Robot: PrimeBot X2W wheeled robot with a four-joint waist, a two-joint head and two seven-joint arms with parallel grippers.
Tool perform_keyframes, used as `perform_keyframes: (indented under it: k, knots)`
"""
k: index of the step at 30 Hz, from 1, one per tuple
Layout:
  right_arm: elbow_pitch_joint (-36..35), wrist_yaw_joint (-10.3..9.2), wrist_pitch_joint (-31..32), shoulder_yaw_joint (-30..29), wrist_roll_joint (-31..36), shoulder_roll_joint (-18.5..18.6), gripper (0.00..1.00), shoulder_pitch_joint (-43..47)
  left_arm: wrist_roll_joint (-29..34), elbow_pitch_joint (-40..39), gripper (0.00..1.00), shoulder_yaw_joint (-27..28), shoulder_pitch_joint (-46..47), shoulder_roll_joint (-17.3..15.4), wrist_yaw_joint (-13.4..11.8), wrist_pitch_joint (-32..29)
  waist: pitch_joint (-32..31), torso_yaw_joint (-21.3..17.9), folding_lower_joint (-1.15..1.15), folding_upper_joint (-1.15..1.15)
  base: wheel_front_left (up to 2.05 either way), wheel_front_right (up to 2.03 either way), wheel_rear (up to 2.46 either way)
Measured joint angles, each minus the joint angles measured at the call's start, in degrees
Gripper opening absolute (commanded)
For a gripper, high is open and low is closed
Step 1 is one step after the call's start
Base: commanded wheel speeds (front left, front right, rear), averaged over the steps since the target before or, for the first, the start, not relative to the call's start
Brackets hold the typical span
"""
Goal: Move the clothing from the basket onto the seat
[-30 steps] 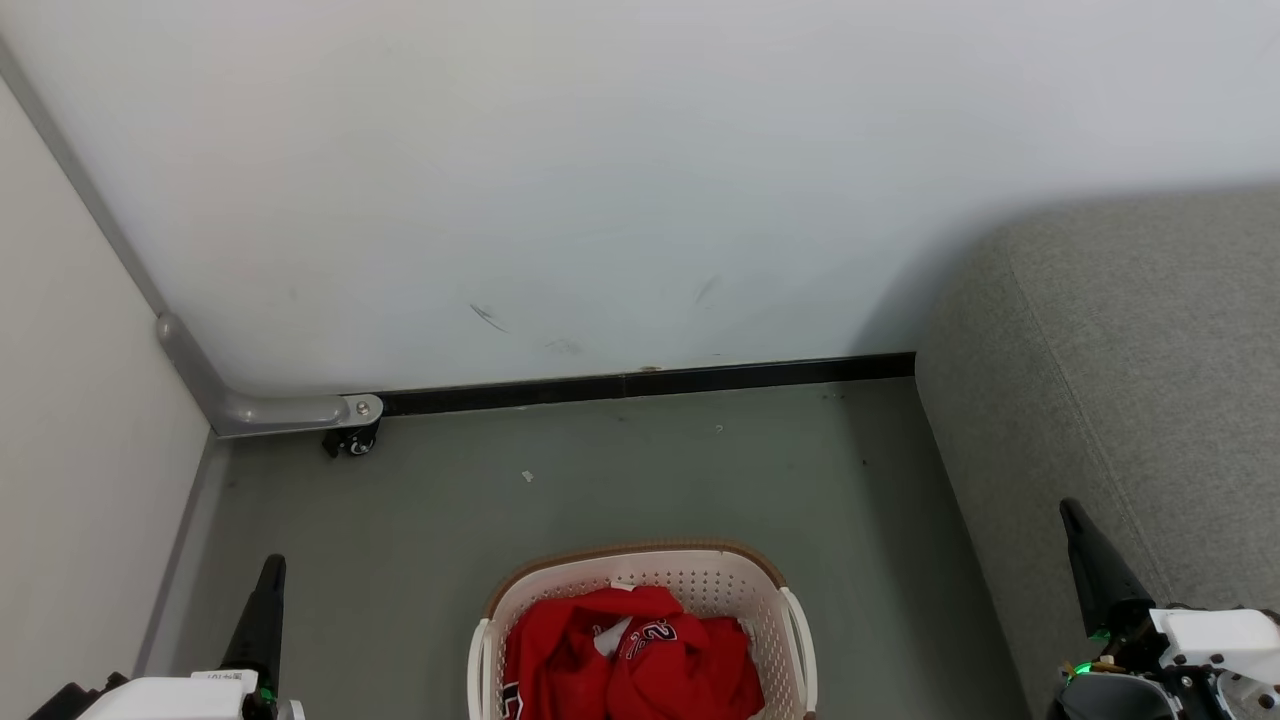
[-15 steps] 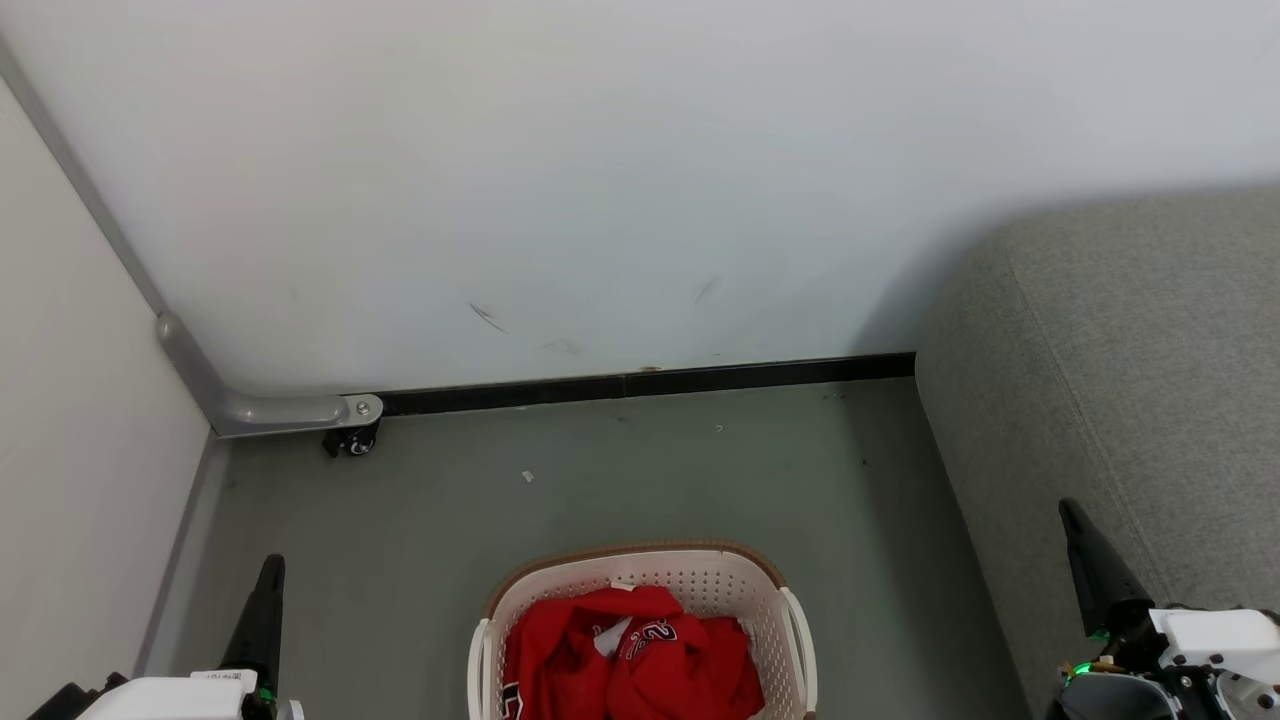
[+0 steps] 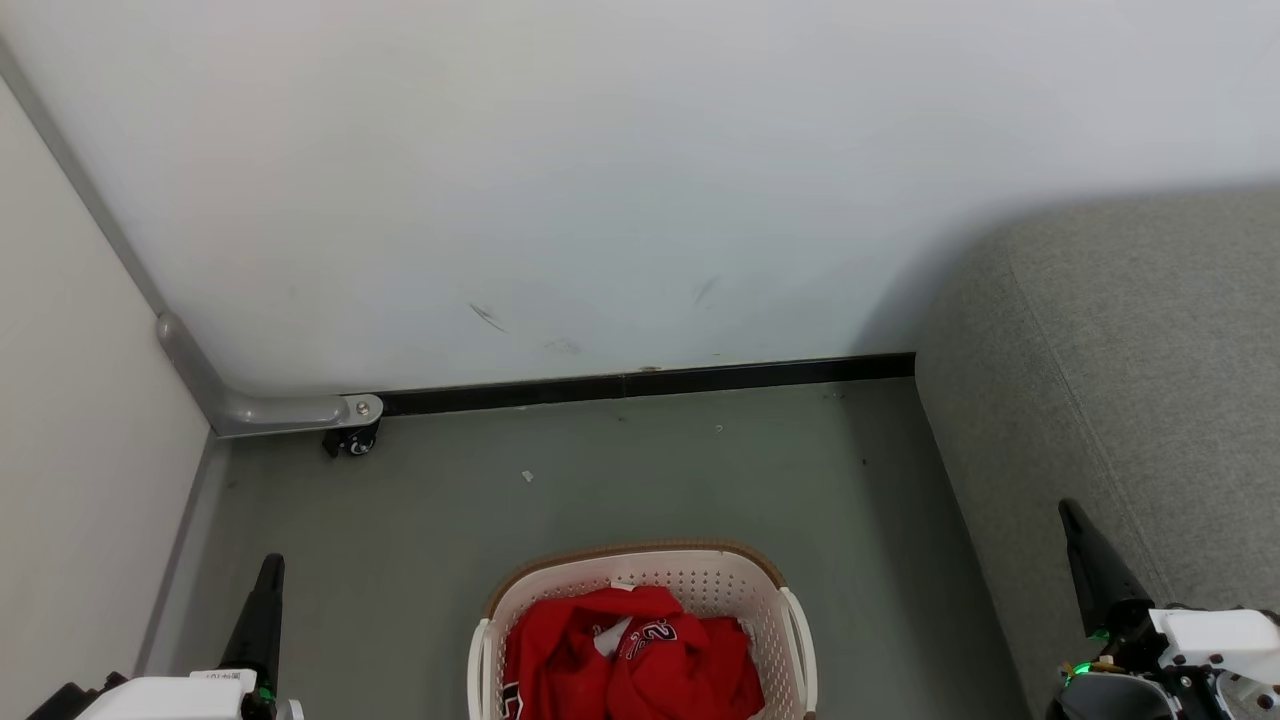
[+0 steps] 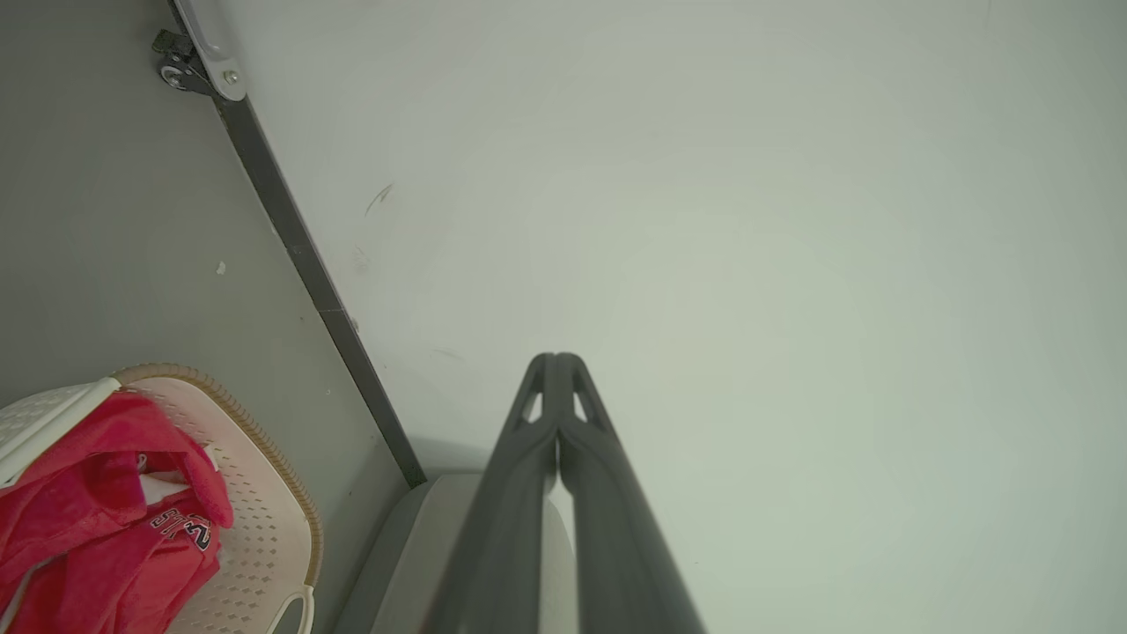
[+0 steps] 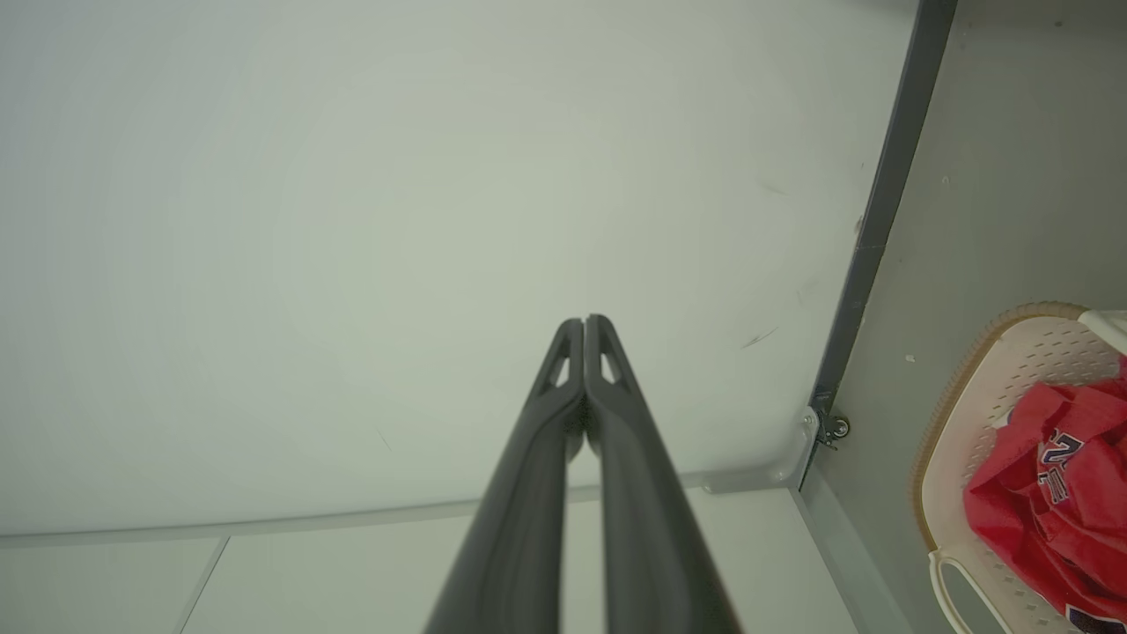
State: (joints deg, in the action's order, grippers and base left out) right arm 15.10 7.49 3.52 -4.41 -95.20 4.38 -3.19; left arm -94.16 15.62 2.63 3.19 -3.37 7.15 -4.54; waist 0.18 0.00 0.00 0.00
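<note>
Crumpled red clothing (image 3: 630, 655) with a number print fills the cream basket (image 3: 770, 600), which stands on the floor at the bottom centre of the head view. The grey seat (image 3: 1120, 380) rises on the right. My left gripper (image 3: 270, 565) is shut and empty at the lower left, well left of the basket. My right gripper (image 3: 1070, 512) is shut and empty at the lower right, in front of the seat's side. The left wrist view shows the clothing (image 4: 97, 502) in the basket (image 4: 264, 528) beside my shut left gripper (image 4: 556, 359). In the right wrist view, the clothing (image 5: 1057, 493) and basket (image 5: 977, 387) sit right of my shut right gripper (image 5: 585, 320).
A white wall (image 3: 600, 180) with a black skirting strip (image 3: 650, 382) closes the far side. At the left, a pale panel (image 3: 70, 420) stands on a grey metal foot (image 3: 270, 410) with a small caster (image 3: 352, 442). Grey floor (image 3: 600, 480) lies between the basket and wall.
</note>
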Motion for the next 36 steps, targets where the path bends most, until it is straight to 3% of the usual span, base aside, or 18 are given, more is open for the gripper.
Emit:
perform_keyframes:
  k: [10, 11, 17, 25, 36]
  knots:
    - [0.00, 0.00, 0.00, -0.05, 0.00, -0.02, 0.00, 0.00, 0.00, 0.00, 0.00, 0.03, 0.00, 0.02, 0.00, 0.00, 0.00, 0.00, 0.00, 0.00, 0.00, 0.00, 0.00]
    - [0.05, 0.00, 0.00, -0.04, 0.00, -0.04, 1.00, 0.01, 0.00, 0.04, 1.00, 0.03, -0.01, 0.03, 0.00, 0.00, 0.00, 0.00, 0.00, 0.00, 0.00, 0.00, 0.00]
    - [3.21, 0.01, -0.02, 0.37, -0.01, -1.86, 1.00, 3.67, -0.01, 3.28, 1.00, -0.67, -2.82, 2.07, -0.11, 0.07, 0.01, 0.00, 0.00, 0.00, 0.00, 0.00, 0.00]
    - [3.08, 0.01, -1.09, 1.46, 1.56, -1.99, 1.00, 4.06, 1.66, 2.92, 1.00, -1.75, -3.07, 2.03, -0.12, 1.27, -0.02, -0.01, 0.00, 0.00, 0.00, 0.00, 0.00]
    - [2.41, 0.01, -3.15, 3.04, 8.90, -1.96, 1.00, 4.00, 8.14, 1.90, 1.00, -3.79, -2.91, 1.62, -0.46, 3.46, -0.53, -0.01, 0.04, 0.00, 0.00, 0.00, 0.00]
